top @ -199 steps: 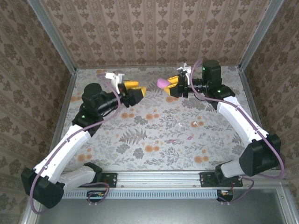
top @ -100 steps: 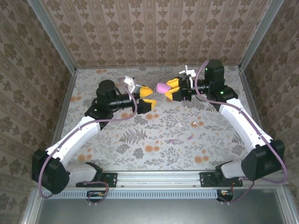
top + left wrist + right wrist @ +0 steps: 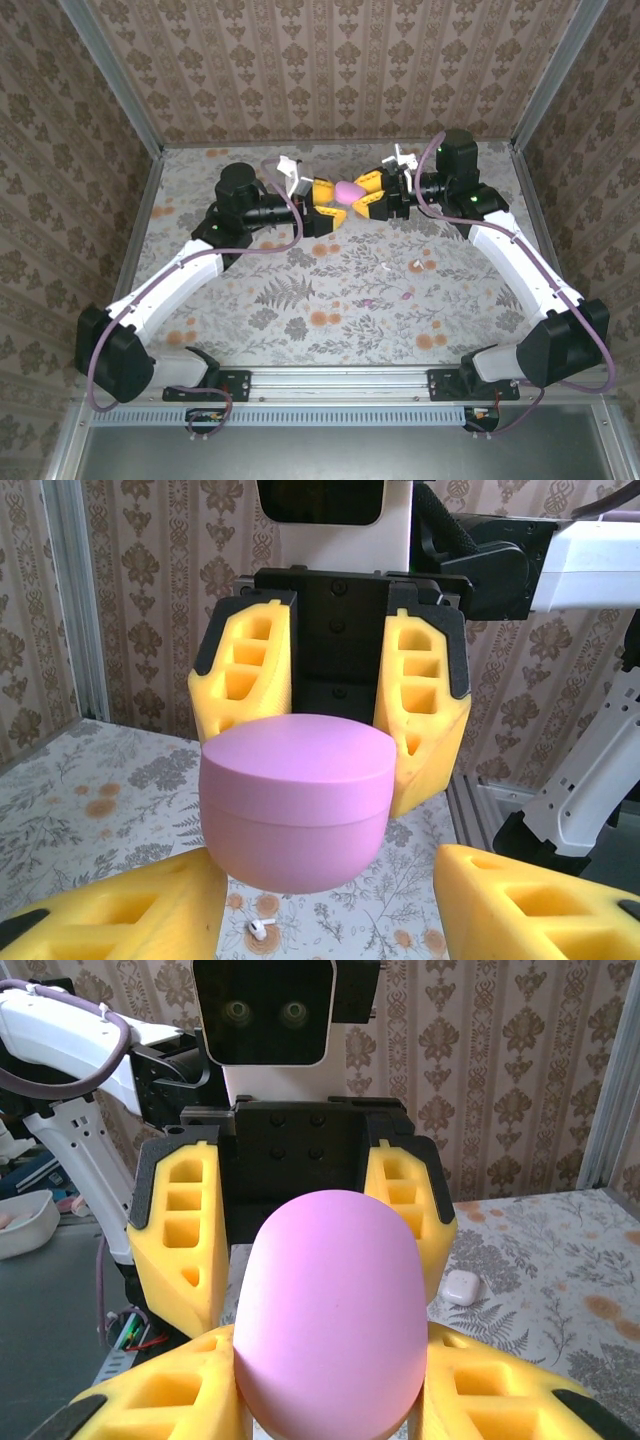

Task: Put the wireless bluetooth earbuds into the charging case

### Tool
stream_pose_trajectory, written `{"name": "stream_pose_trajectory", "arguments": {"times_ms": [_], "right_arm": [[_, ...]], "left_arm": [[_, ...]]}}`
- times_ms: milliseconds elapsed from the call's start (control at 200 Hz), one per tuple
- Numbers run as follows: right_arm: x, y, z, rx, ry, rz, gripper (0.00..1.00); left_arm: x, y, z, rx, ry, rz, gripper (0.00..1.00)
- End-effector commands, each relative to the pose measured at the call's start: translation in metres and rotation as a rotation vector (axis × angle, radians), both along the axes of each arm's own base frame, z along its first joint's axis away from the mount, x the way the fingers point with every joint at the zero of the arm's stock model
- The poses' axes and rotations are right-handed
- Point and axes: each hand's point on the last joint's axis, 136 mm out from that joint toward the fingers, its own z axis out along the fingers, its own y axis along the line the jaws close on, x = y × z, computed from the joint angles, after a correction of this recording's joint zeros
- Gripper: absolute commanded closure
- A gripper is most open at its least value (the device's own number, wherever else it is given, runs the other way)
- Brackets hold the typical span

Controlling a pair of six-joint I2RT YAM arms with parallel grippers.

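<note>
- Since neither bud is in the case yet, start at the near end: the white earbud and pink earbud lie loose on the table, right of centre and well apart from both of my grippers.
- There's another pinkish speck a bit to their left. It could be a bud or part of the flower print, and it's too small for me to call.
- Further back and up off the table, my right gripper is clamped on the charging case, a rounded pink pod with its lid down. I'm holding it in mid-air so the other arm can get at it from the opposite side.
- My left gripper faces it head-on, with its jaws straddling the case from the other end. From the left wrist view I can see a gap beside at least one finger, so I'd say it's open around the case and not pinching it yet.
- My guess at why it's set up this way: one gripper braces the body while the other works the lid, because a smooth pod like this would just skate around on the cloth. The lid has to open before either bud goes in, so I'm nowhere near done.
</note>
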Motion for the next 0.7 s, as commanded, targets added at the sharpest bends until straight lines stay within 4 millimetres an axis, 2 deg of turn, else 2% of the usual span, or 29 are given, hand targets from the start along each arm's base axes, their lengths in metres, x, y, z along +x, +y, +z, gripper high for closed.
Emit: {"name": "stream_pose_trajectory", "arguments": {"times_ms": [0, 280, 480, 695], "right_arm": [[-0.0117, 0.0012, 0.0094, 0.015, -0.041, 0.043, 0.63], [-0.0126, 0.0008, 0.0077, 0.009, -0.048, 0.045, 0.63], [-0.0125, 0.0008, 0.0077, 0.005, -0.06, 0.044, 0.63], [-0.0124, 0.0008, 0.008, 0.005, -0.059, 0.045, 0.63]], "left_arm": [[-0.0052, -0.0025, 0.0215, -0.042, -0.044, -0.026, 0.43], [-0.0033, -0.004, 0.0245, -0.052, -0.045, -0.019, 0.46], [-0.0024, -0.0062, 0.0254, -0.053, -0.039, -0.018, 0.43], [-0.0031, -0.0084, 0.0225, -0.043, -0.031, -0.032, 0.47]]}}
